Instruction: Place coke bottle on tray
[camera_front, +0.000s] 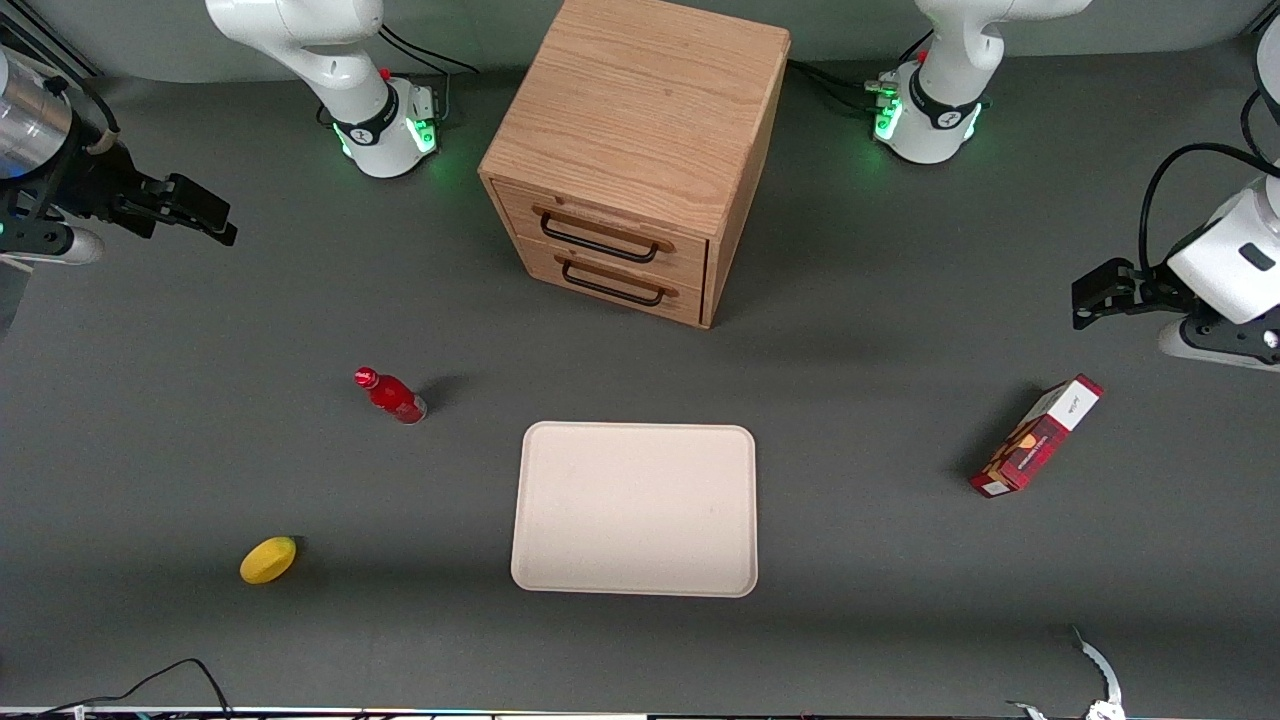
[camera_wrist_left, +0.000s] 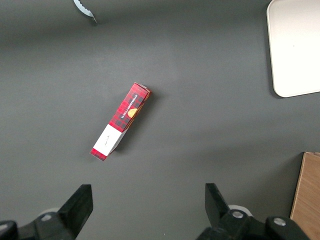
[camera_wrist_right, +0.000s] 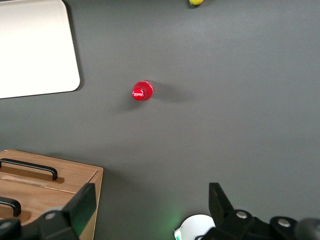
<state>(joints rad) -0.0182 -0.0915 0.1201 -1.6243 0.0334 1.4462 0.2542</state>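
The small red coke bottle (camera_front: 391, 396) stands upright on the grey table, beside the cream tray (camera_front: 636, 508) and a little farther from the front camera than it. The tray lies flat in front of the wooden drawer cabinet. My right gripper (camera_front: 205, 213) hangs high above the working arm's end of the table, well away from the bottle, open and empty. The right wrist view looks down on the bottle's red cap (camera_wrist_right: 142, 91) and a corner of the tray (camera_wrist_right: 35, 47), with both fingers (camera_wrist_right: 85, 202) spread wide.
A wooden drawer cabinet (camera_front: 640, 150) with two black handles stands at the table's middle. A yellow lemon (camera_front: 268, 559) lies near the front edge. A red-and-white carton box (camera_front: 1038, 436) lies toward the parked arm's end.
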